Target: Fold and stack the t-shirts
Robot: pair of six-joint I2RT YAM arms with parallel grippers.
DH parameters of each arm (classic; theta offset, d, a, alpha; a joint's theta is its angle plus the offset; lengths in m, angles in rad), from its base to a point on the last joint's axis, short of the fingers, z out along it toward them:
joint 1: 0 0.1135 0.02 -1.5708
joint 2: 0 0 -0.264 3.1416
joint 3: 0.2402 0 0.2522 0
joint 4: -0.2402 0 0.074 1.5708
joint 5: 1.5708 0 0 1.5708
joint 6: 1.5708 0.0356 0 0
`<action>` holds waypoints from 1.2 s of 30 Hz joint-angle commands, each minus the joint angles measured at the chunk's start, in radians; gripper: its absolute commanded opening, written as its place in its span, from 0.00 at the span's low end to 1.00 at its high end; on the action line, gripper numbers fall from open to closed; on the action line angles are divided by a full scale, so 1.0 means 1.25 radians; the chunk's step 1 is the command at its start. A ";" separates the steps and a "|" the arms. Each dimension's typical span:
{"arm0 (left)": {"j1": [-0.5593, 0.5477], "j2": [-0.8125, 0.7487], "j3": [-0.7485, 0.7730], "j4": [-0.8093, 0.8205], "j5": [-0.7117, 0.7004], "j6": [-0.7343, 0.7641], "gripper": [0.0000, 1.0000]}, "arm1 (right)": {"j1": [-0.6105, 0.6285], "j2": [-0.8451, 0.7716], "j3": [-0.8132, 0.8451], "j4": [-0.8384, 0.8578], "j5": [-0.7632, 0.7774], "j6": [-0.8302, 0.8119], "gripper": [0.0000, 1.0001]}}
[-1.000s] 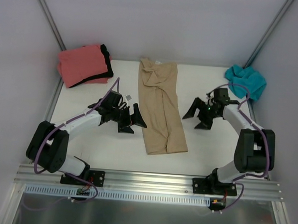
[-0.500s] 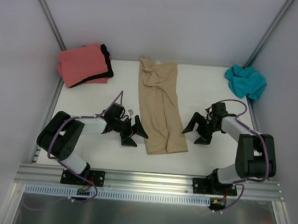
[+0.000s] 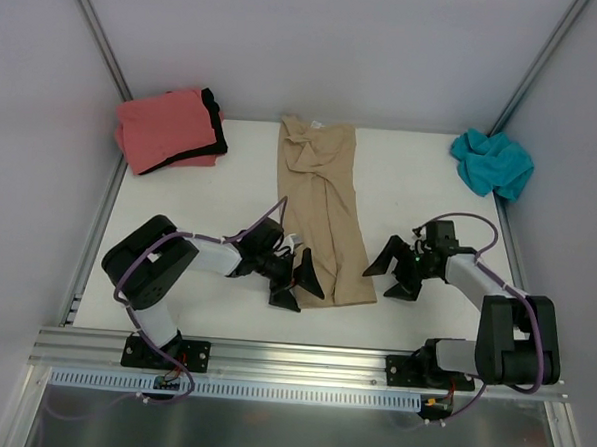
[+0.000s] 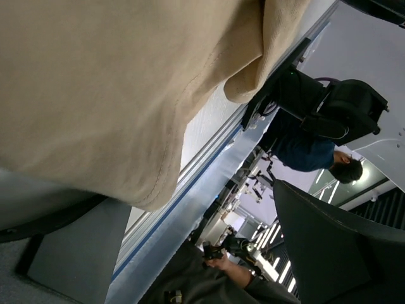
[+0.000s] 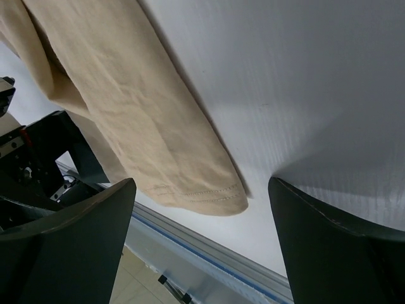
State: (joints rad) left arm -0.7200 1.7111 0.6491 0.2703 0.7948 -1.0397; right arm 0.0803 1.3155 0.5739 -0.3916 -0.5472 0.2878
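The tan t-shirt (image 3: 322, 210) lies as a long narrow strip down the middle of the table, collar end at the back. My left gripper (image 3: 298, 288) is open at its near left corner, one finger over the hem edge. In the left wrist view the tan cloth (image 4: 101, 88) fills the upper left, close to the open left gripper (image 4: 202, 253). My right gripper (image 3: 391, 273) is open just right of the near right corner. In the right wrist view that corner (image 5: 190, 183) lies ahead of the open right gripper (image 5: 202, 244). Neither gripper holds cloth.
The coral-pink t-shirt (image 3: 163, 126) lies on the black t-shirt (image 3: 215, 129) at the back left. The teal t-shirt (image 3: 493, 162) is crumpled at the back right corner. The table's near metal rail (image 3: 301, 362) runs in front of the shirt's near hem.
Both grippers have moved toward the near end of the tan shirt. The left one swung right to the near left corner; the right one came nearer, beside the near right corner.
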 commanded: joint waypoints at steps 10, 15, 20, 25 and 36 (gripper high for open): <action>-0.034 0.017 0.019 -0.070 -0.165 0.028 0.91 | 0.065 -0.007 -0.074 0.124 -0.033 0.105 0.78; -0.036 -0.016 0.013 -0.124 -0.196 0.049 0.79 | 0.089 -0.028 -0.106 0.132 -0.041 0.117 0.57; -0.038 -0.035 0.027 -0.193 -0.220 0.088 0.16 | 0.094 -0.038 -0.118 0.135 -0.047 0.119 0.34; -0.044 -0.046 0.039 -0.249 -0.239 0.110 0.00 | 0.095 -0.046 -0.118 0.132 -0.052 0.118 0.23; -0.050 -0.115 0.032 -0.313 -0.228 0.124 0.00 | 0.100 -0.123 -0.096 0.002 -0.074 0.080 0.12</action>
State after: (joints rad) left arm -0.7673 1.6325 0.6876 -0.0460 0.5175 -0.9176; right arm 0.1951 1.2079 0.4282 -0.2924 -0.6170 0.4248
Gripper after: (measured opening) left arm 0.027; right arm 0.123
